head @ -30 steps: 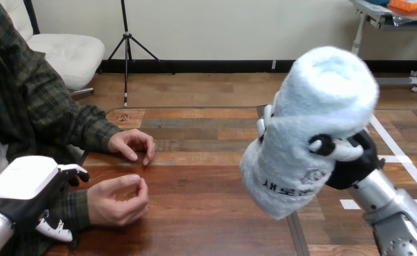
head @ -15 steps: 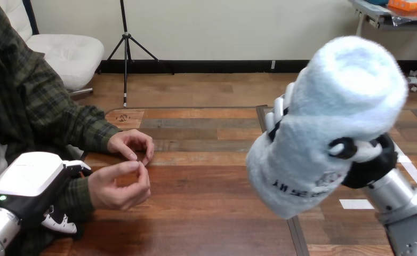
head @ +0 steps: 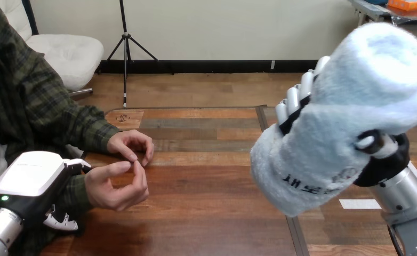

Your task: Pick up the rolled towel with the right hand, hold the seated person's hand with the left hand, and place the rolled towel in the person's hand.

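Well right of the person's hand, the right hand stays curled round the towel, now raised higher. Beside the person's hand, the left hand has closed in; its grip I cannot tell. Holding likely comes next.

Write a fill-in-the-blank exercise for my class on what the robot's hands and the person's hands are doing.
The right hand is curled round a rolled ___.
The person's near hand, its wrist beside the left hand, holds ___.
The person's far hand rests on the wooden ___.
Missing words: towel; nothing; table.
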You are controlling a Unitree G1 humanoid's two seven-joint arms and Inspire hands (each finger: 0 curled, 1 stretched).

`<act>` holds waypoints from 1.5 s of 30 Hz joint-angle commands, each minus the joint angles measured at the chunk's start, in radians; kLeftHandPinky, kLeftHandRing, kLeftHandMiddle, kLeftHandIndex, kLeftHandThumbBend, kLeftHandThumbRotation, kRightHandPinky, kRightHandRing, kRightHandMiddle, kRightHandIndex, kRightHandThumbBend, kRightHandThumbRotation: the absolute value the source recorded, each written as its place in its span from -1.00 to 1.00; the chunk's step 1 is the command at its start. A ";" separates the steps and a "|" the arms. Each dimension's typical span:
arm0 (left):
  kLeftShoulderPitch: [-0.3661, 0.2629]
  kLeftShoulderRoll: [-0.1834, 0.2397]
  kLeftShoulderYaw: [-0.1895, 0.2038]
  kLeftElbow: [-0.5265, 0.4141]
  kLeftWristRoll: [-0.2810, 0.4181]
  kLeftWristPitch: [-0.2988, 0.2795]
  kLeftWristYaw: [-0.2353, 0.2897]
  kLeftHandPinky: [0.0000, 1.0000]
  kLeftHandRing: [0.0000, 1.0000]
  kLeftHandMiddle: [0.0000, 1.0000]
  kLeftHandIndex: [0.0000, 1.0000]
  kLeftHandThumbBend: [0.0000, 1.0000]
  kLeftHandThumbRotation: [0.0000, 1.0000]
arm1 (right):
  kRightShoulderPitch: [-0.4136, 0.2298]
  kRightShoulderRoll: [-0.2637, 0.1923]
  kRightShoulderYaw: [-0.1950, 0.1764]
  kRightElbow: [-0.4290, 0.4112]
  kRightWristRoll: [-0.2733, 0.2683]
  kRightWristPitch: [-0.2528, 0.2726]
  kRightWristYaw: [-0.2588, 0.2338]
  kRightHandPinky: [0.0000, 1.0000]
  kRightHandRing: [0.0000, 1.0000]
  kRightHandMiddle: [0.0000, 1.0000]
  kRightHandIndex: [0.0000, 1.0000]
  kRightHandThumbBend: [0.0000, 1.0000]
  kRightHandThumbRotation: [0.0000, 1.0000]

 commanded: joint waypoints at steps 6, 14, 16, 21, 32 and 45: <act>-0.028 -0.030 -0.069 0.071 0.017 0.042 0.022 0.14 0.22 0.31 0.36 1.00 -1.00 | -0.033 -0.034 -0.027 -0.051 0.048 0.026 -0.005 -0.79 -0.70 -0.56 -0.54 0.59 -1.00; -0.047 -0.049 -0.099 0.106 0.019 0.071 0.058 0.02 0.09 0.16 0.23 0.97 -1.00 | -0.031 -0.044 -0.024 -0.064 0.051 0.021 -0.010 -0.78 -0.69 -0.55 -0.52 0.57 -1.00; -0.053 -0.053 -0.105 0.117 0.018 0.076 0.067 -0.04 0.03 0.11 0.19 0.94 -1.00 | -0.031 -0.048 -0.024 -0.066 0.055 0.026 -0.011 -0.78 -0.69 -0.55 -0.51 0.56 -1.00; -0.076 -0.074 -0.117 0.173 0.005 0.079 0.092 -0.18 -0.11 -0.02 0.06 0.83 -1.00 | -0.030 -0.052 -0.022 -0.073 0.071 0.036 -0.005 -0.79 -0.70 -0.55 -0.49 0.53 -1.00; -0.102 -0.104 -0.108 0.227 -0.053 0.051 0.114 -0.33 -0.26 -0.16 -0.12 0.72 -1.00 | -0.034 -0.051 -0.021 -0.067 0.049 0.009 -0.003 -0.79 -0.70 -0.56 -0.52 0.54 -1.00; -0.098 -0.120 -0.092 0.205 -0.115 0.015 0.139 -0.33 -0.26 -0.19 -0.17 0.75 -1.00 | -0.053 -0.067 -0.004 -0.031 -0.018 -0.009 -0.010 -0.81 -0.72 -0.59 -0.61 0.66 -1.00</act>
